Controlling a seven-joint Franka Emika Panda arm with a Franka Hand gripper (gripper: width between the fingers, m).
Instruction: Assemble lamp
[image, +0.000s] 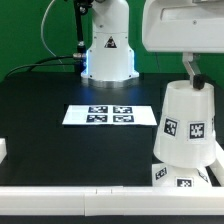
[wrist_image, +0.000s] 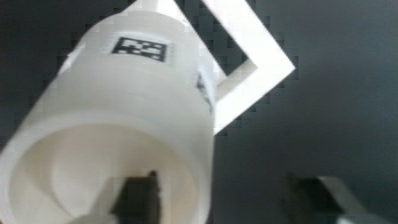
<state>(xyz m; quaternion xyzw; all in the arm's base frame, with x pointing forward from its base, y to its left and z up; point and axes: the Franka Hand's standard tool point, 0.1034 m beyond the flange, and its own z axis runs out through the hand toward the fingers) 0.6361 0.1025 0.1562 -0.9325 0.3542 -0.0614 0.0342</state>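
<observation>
One camera stands off me, low across the black table (image: 60, 140), facing my pedestal (image: 107, 45) from the far side. The other rides my wrist, looking down along my fingers (wrist_image: 139, 195), very close. Both catch the shade (image: 187, 122) (wrist_image: 125, 130), the wrist one filling its frame.

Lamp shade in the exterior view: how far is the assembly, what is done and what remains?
Looks done: the shade stands upright on the base. In hand: nothing is gripped; the fingers are spread open, astride the shade's wall. Left: the bulb is not visible, so I cannot confirm it; probably the fingers only need to lift away.
</observation>
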